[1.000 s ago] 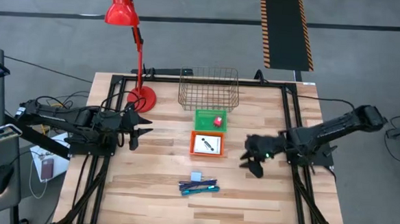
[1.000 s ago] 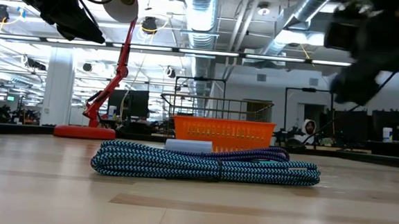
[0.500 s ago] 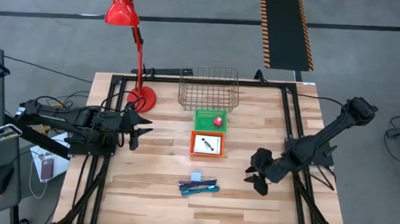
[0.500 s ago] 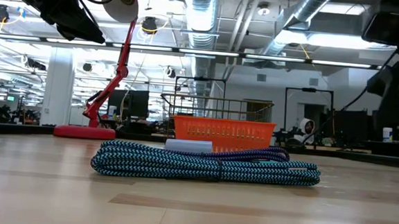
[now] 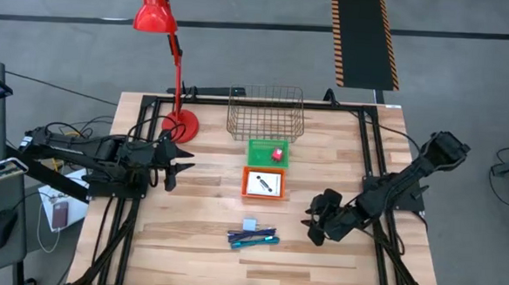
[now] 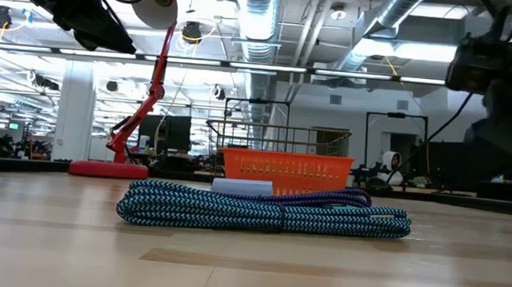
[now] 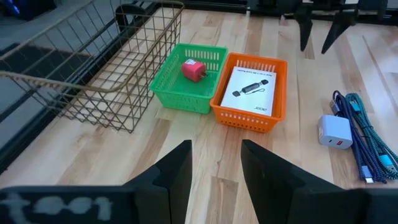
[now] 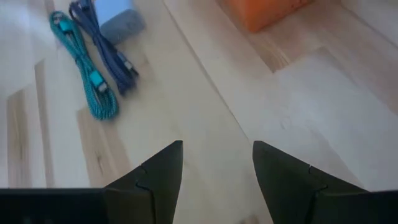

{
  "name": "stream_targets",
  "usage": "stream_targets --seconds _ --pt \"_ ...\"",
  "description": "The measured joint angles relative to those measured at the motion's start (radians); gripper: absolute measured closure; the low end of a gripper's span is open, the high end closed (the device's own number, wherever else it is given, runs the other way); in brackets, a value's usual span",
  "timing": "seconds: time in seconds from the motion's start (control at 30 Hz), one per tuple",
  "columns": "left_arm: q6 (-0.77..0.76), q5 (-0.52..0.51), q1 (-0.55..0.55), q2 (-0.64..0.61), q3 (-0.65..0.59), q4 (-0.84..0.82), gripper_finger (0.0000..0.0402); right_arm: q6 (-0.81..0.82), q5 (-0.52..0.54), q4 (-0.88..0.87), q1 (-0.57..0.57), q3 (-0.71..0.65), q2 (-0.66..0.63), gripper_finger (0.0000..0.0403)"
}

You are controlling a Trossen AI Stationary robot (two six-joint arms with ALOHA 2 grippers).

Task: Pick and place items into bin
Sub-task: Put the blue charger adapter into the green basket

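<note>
1. The right pincer [image 5: 313, 226] hangs low over the wooden counter [image 5: 196, 253], just right of the loose items, its fingers spread and holding nothing.
2. Those items lie together near the counter's front middle: a teal braided cable [image 8: 84, 73], a dark blue cable [image 8: 106, 56] beside it, and a small white charger block [image 8: 118, 15] touching their far end. In the low view the cables [image 6: 265, 211] form one coiled bundle flat on the wood.
3. Behind them sit an orange tray [image 5: 264, 183] holding a white card with a black mark [image 7: 250, 93], then a green tray [image 5: 269, 152] holding a small red block [image 7: 194, 70], then the empty wire bin [image 5: 266, 112] at the back edge.
4. The left pincer [image 5: 177, 158] waits at the left side beside the base of the red lamp [image 5: 179, 124], fingers apart and empty.
5. Judged from this layout, the step in hand is the right arm's settling to a stop right of the cable bundle; nothing has reached the bin yet.
6. The next move calls for the left arm to move out toward the trays while the right arm stays where it is. The limp cables may slip out or drag the charger along.
</note>
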Motion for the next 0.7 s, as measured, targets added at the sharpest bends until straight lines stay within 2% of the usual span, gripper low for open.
stream_targets --seconds 0.2,0.37,0.53,0.7 --pt "0.053 0.001 0.0 0.0 0.0 0.034 0.0274 0.001 0.0 0.073 -0.017 0.0 0.068 0.0216" --pt "0.048 0.122 -0.008 0.063 0.0 0.152 0.0274 -0.003 -0.024 0.047 -0.017 0.0 0.066 0.0216" --pt "0.044 0.151 -0.053 0.24 0.002 0.28 0.0266 -0.017 -0.027 0.002 -0.017 0.0 0.044 0.0216" --pt "0.044 0.158 -0.112 0.475 0.091 0.306 0.025 -0.018 -0.023 -0.011 -0.017 0.0 0.037 0.0216"
